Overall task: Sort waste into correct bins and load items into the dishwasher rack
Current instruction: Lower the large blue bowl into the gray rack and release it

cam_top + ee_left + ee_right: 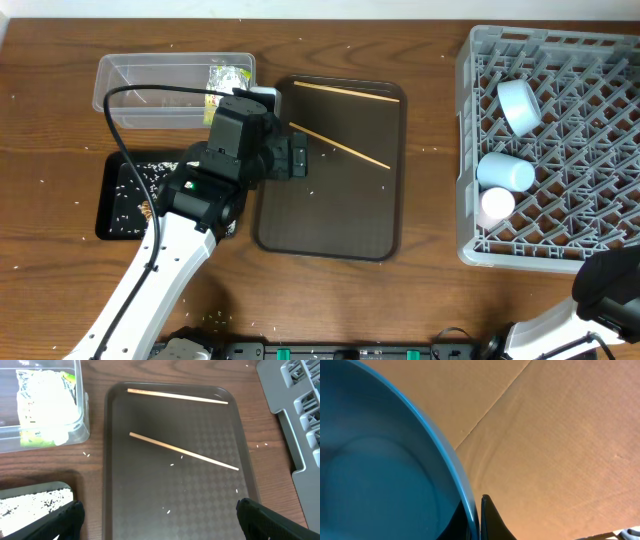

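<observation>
Two thin wooden chopsticks [340, 147] [184, 451] lie on the brown serving tray [330, 220] [200, 495]. My left gripper [297, 155] [157, 510] is open and empty above the tray's left part. The clear tub [150, 70] [82, 410] holds a white tissue [45, 400] and a yellow-green wrapper [228, 78]. The black tray [110, 190] [30, 489] holds white rice [35, 500]. The grey rack [470, 150] holds a small blue bowl [519, 105], a light blue cup [505, 172] and a pinkish-white cup [497, 205]. My right gripper [476, 510] is shut on the rim of the large blue bowl [380, 470].
Loose rice grains are scattered on the wooden table and the serving tray. The right arm [610, 285] is at the bottom right corner, in front of the rack. The right wrist view shows a tan surface behind the bowl.
</observation>
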Tool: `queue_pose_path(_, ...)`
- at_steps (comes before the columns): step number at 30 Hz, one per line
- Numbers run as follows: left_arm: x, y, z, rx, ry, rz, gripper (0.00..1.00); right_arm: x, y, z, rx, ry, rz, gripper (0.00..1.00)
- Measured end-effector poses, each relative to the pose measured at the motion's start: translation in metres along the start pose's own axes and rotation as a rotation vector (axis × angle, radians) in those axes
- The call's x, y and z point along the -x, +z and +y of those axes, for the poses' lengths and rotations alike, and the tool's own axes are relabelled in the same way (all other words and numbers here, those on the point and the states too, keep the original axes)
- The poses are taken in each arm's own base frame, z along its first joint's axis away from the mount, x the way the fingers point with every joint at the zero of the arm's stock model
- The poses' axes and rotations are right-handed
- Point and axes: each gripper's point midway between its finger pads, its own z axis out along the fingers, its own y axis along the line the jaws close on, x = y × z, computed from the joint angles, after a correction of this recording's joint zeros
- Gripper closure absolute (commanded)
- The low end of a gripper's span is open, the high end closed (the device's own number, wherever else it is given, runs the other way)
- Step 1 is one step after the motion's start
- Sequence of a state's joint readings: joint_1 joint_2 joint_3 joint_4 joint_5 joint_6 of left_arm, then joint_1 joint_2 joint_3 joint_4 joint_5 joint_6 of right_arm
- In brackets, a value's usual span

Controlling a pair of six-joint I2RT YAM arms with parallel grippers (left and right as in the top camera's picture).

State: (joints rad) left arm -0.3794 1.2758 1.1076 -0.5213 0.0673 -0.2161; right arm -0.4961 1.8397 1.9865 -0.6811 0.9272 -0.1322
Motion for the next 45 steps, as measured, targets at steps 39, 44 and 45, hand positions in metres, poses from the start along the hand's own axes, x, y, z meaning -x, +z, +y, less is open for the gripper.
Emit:
queue_pose_path(39, 0.000, 0.000, 0.000, 0.000, 0.000, -0.001, 0.02, -0.053, 0.083, 0.067, 0.037, -0.350, 0.115, 0.99)
queue_pose_path(44, 0.000, 0.000, 0.000, 0.000, 0.000, -0.001, 0.02, -0.061, 0.085, 0.078, 0.077, -0.384, 0.129, 0.99)
queue_pose_path(45, 0.000, 0.000, 0.000, 0.000, 0.000, 0.000, 0.02, -0.063, 0.085, 0.079, 0.083, -0.388, 0.132, 0.99)
